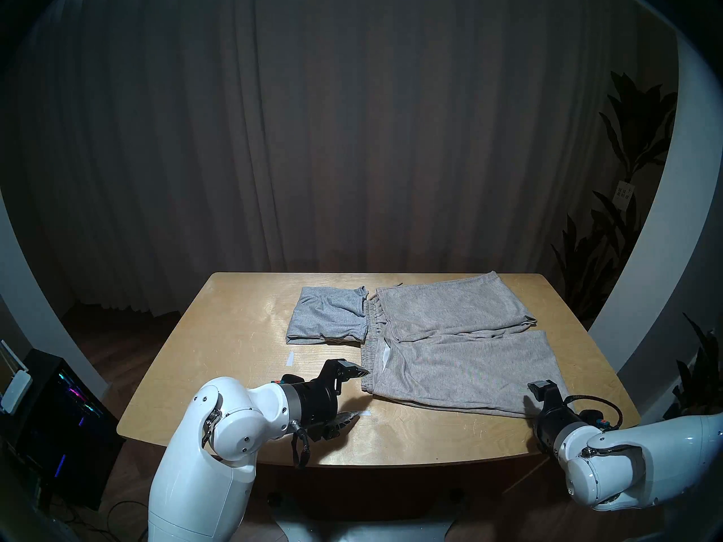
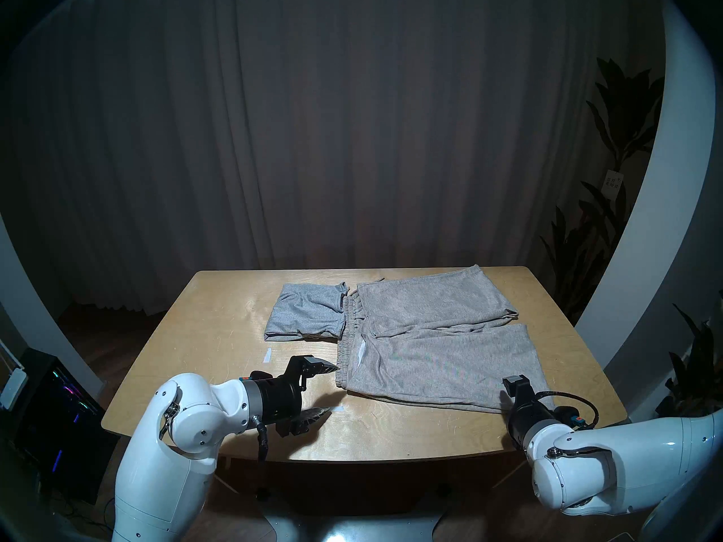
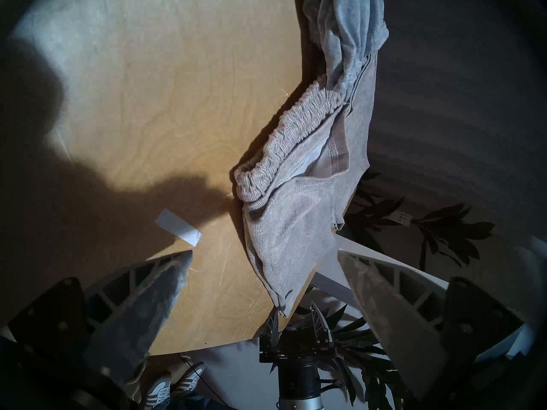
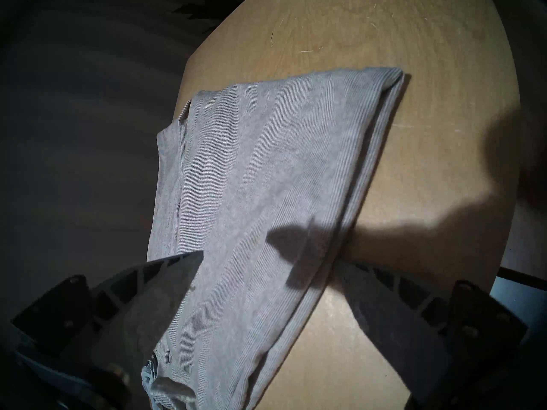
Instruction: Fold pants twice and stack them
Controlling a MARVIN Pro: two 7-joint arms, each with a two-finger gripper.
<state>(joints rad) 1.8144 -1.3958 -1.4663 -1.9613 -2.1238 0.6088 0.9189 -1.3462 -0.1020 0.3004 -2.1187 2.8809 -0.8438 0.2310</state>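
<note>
Table: I see a light wooden table [image 1: 219, 334] carrying both garments.
Small pair: folded cool light-grey knit pants [image 1: 326, 314] lie near the far edge, touching the larger pair's waistband.
Large pair: warm beige-grey knit pants [image 1: 461, 357] lie spread flat from the centre toward the right edge, legs pointing right.
Left gripper [image 1: 354, 392]: jaws apart, empty, just beside the gathered waistband [image 3: 284, 137].
Right gripper [image 4: 269, 261]: jaws apart, empty, over the near leg's hem at the near right corner.

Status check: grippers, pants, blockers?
Left gripper and right gripper open, empty. Beige pants spread unfolded; grey pants folded, overlapping their waistband. No blockers.
</note>
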